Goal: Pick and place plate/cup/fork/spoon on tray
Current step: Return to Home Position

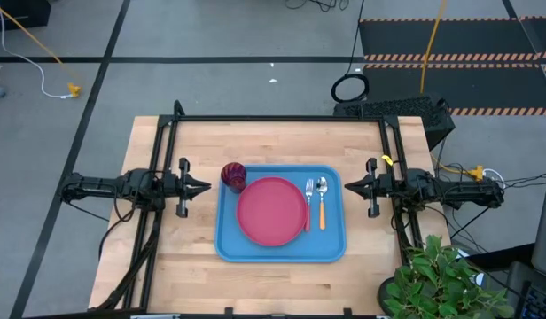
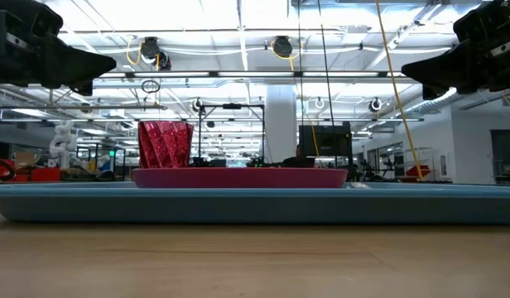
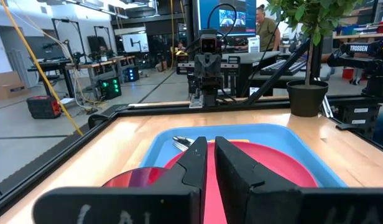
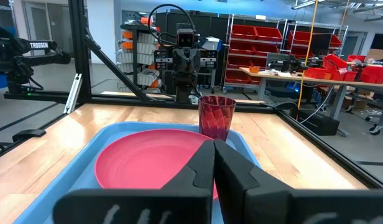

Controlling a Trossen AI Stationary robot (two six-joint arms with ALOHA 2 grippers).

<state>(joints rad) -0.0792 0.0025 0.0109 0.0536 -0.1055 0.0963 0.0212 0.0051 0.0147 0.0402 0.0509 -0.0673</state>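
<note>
The blue tray point(image 1: 229, 244) lies in the middle of the table. The pinkish-red plate point(image 1: 271, 211) rests flat in it. The dark red cup point(image 1: 233, 175) stands upright in the tray's far left corner. The fork point(image 1: 308, 202) and the orange-handled spoon point(image 1: 322, 202) lie side by side at the tray's right, beside the plate. My left gripper point(image 1: 206, 187) hovers left of the tray, shut and empty. My right gripper point(image 1: 347, 186) hovers right of the tray, shut and empty. The plate point(image 4: 148, 163) and cup point(image 4: 216, 117) also show in the right wrist view.
A potted plant point(image 1: 446, 283) stands at the table's near right corner. A black frame point(image 1: 273, 118) runs along the table's far edge and down both sides. Bare wood lies in front of the tray point(image 1: 273, 283).
</note>
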